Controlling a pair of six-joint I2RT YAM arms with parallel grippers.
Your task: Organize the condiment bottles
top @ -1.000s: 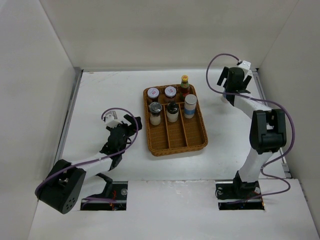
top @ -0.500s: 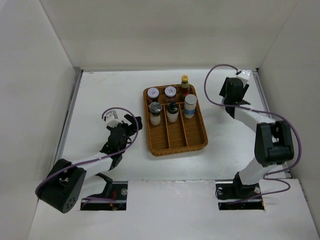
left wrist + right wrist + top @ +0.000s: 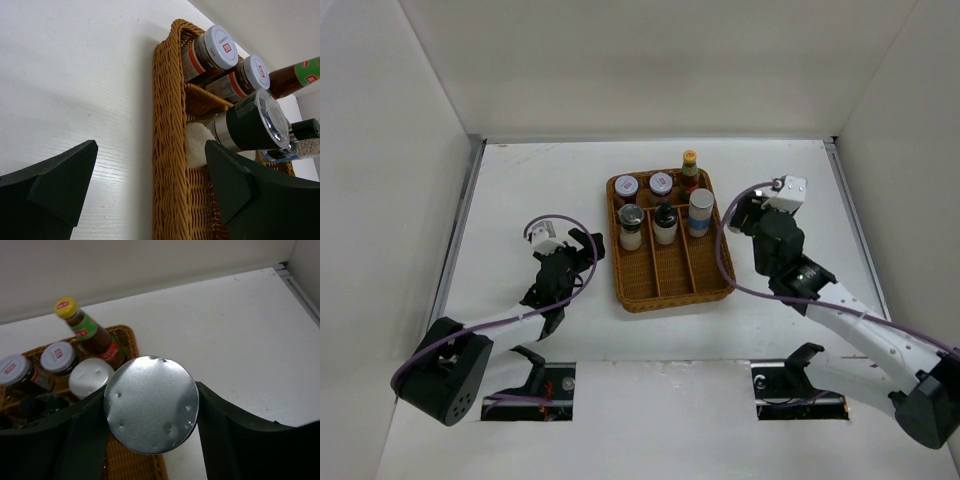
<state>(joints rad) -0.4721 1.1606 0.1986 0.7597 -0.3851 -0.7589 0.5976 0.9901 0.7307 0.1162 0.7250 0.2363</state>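
My right gripper (image 3: pixel 151 407) is shut on a silver-lidded cylinder (image 3: pixel 150 402), its round dented lid filling the gap between the fingers. In the top view this gripper (image 3: pixel 735 215) hangs just right of the wicker tray (image 3: pixel 712 285). In the tray's far end stand two pale-lidded jars (image 3: pixel 626 186) (image 3: pixel 661 183), a red-brown sauce bottle with a yellow cap (image 3: pixel 690 170), two dark-capped shakers (image 3: pixel 631 225) (image 3: pixel 665 222) and a white blue-banded cylinder (image 3: pixel 700 212). My left gripper (image 3: pixel 582 250) is open and empty, left of the tray. Its wrist view shows the tray's wall (image 3: pixel 170 150) and the nearest shaker (image 3: pixel 250 125).
White walls close in the table on three sides, with a metal rail (image 3: pixel 455 250) along the left. The tray's near end holds nothing. Purple cables loop off both arms.
My right arm has swung from the back right corner down to the tray's right side, with the silver-lidded cylinder in its grip. The left arm has not moved.
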